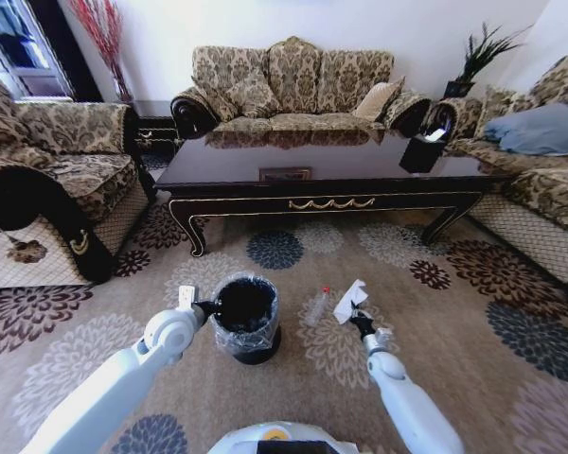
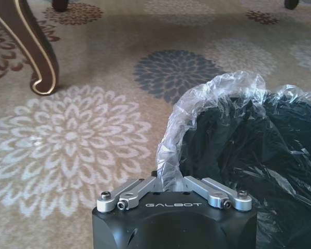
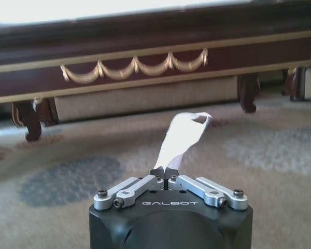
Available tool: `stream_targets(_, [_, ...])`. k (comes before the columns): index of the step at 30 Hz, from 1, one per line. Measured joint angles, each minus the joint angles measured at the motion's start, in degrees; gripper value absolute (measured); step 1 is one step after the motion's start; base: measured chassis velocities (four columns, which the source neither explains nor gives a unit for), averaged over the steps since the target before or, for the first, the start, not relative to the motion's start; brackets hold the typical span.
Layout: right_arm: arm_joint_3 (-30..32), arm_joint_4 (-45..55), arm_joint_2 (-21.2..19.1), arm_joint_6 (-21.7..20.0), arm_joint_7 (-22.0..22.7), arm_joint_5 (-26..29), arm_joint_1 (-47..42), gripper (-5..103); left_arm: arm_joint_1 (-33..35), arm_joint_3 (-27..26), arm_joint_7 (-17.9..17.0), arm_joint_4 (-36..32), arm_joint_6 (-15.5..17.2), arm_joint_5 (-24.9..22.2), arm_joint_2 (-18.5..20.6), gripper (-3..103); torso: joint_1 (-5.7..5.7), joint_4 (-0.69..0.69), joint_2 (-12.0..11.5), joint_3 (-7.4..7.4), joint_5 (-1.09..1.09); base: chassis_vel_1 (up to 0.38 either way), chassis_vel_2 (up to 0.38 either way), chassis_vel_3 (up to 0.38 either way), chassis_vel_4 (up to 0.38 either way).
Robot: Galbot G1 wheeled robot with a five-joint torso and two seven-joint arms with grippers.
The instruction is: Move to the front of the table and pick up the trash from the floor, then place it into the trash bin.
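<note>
Head view: right fingers (image 1: pixel 358 319) pinch trash (image 1: pixel 349 302) beside trash bin (image 1: pixel 245 318)

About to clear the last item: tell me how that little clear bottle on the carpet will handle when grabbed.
The clear bottle lies on its side on the floor, so it will probably roll if nudged. It looks empty and thin, so likely light and apt to slip or squash in a pinch.

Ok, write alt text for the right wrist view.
The right gripper is shut on a white paper scrap that sticks up from its fingertips. Beyond it, carpet runs to the dark table with gold trim.
</note>
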Motion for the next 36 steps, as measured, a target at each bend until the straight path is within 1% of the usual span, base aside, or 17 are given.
stream_targets(2, [0.8,7.1,-1.0,-0.7,1.5,0.5,-4.1,0,0.1,0.4,0.0,0.1,0.0,0.5,-0.5,4,0.00,-0.01,0.0,0.00,0.06,0.000,0.000,0.000,0.000])
stream_targets(4, [1.7,14.9,-1.7,-1.1,2.6,0.6,-7.9,0,-0.1,0.9,0.0,0.3,0.1,0.8,-0.9,4,0.00,0.02,0.0,0.00,0.02,0.000,0.000,0.000,0.000])
stream_targets(5, [1.7,14.9,-1.7,-1.1,2.6,0.6,-7.9,0,-0.1,0.9,0.0,0.3,0.1,0.8,-0.9,4,0.00,0.02,0.0,0.00,0.02,0.000,0.000,0.000,0.000])
stream_targets(9, [2.6,26.3,-2.5,-1.7,3.5,0.6,-13.6,0,-1.7,2.7,0.1,1.4,0.1,1.0,-2.1,4,0.00,0.03,0.0,0.00,0.03,0.000,0.000,0.000,0.000])
stream_targets(11, [2.6,28.3,-2.4,-1.8,3.6,0.4,-14.7,0,-2.3,3.5,0.1,1.6,0.1,1.0,-2.3,4,0.00,0.02,0.0,0.00,0.02,0.000,0.000,0.000,0.000])
stream_targets(13, [2.6,31.9,-2.0,-2.0,3.9,0.0,-16.4,0,-4.2,5.7,0.0,1.9,0.1,0.9,-2.8,4,0.00,0.02,0.0,0.00,0.04,0.000,0.000,0.000,0.000])
stream_targets(14, [2.4,34.8,-1.8,-2.2,4.2,-0.3,-17.6,0,-6.1,7.7,-0.5,2.1,0.1,0.9,-3.4,4,0.00,0.03,0.0,0.00,0.05,0.000,0.000,0.000,0.000])
stream_targets(15, [2.4,34.8,-1.8,-2.2,4.2,-0.3,-17.6,0,-6.1,7.7,-0.5,2.1,0.1,0.9,-3.4,4,0.00,0.03,0.0,0.00,0.05,0.000,0.000,0.000,0.000])
stream_targets(17, [2.4,39.0,-1.5,-2.8,5.1,-0.4,-19.3,0,-9.2,11.0,-1.8,2.1,0.4,0.0,-4.4,4,0.00,0.02,0.0,0.00,0.03,0.000,0.000,0.000,0.000])
stream_targets(18, [2.4,39.0,-1.5,-2.8,5.1,-0.4,-19.3,0,-9.2,11.0,-1.8,2.1,0.4,0.0,-4.4,4,0.00,0.02,0.0,0.00,0.03,0.000,0.000,0.000,0.000])
stream_targets(20, [2.4,43.3,-1.3,-3.5,6.0,-0.1,-21.4,0,-11.6,14.4,-3.0,2.1,0.6,-0.8,-5.1,4,0.00,-0.01,0.0,0.00,0.03,0.000,0.000,0.000,0.000])
stream_targets(21, [2.5,45.2,-1.0,-3.6,6.1,-0.2,-22.6,0,-12.6,15.9,-3.6,2.1,0.8,-1.0,-5.3,4,0.00,0.01,0.0,0.00,0.02,0.000,0.000,0.000,0.000])
stream_targets(24, [2.6,47.4,0.3,-3.7,6.0,-0.7,-24.3,0,-13.9,18.3,-4.2,2.4,0.9,-1.4,-5.6,4,0.00,0.02,0.0,0.00,0.05,0.000,0.000,0.000,0.000])
stream_targets(27, [2.0,49.2,2.4,-3.0,5.1,-2.5,-27.1,0,-15.2,21.1,-5.1,3.3,1.1,-1.6,-7.0,4,0.00,0.03,0.0,0.01,0.04,0.000,0.000,0.000,0.000])
stream_targets(31, [1.5,50.0,2.9,-2.5,4.4,-3.7,-29.0,0,-16.4,22.7,-5.8,4.2,1.1,-1.9,-8.5,4,0.00,0.01,0.0,0.01,0.03,0.000,0.000,0.000,0.000])
stream_targets(34, [0.8,50.2,3.0,-1.6,3.2,-5.9,-30.9,0,-18.1,24.4,-6.4,5.1,1.1,-1.9,-10.3,4,0.00,0.01,0.0,0.01,0.03,0.000,0.000,0.000,0.000])
stream_targets(36, [0.5,49.7,3.2,-1.2,2.9,-7.2,-31.5,0,-18.4,24.7,-6.6,5.2,1.1,-2.0,-10.7,4,0.00,0.02,0.0,0.01,0.03,0.000,0.000,0.000,0.000])
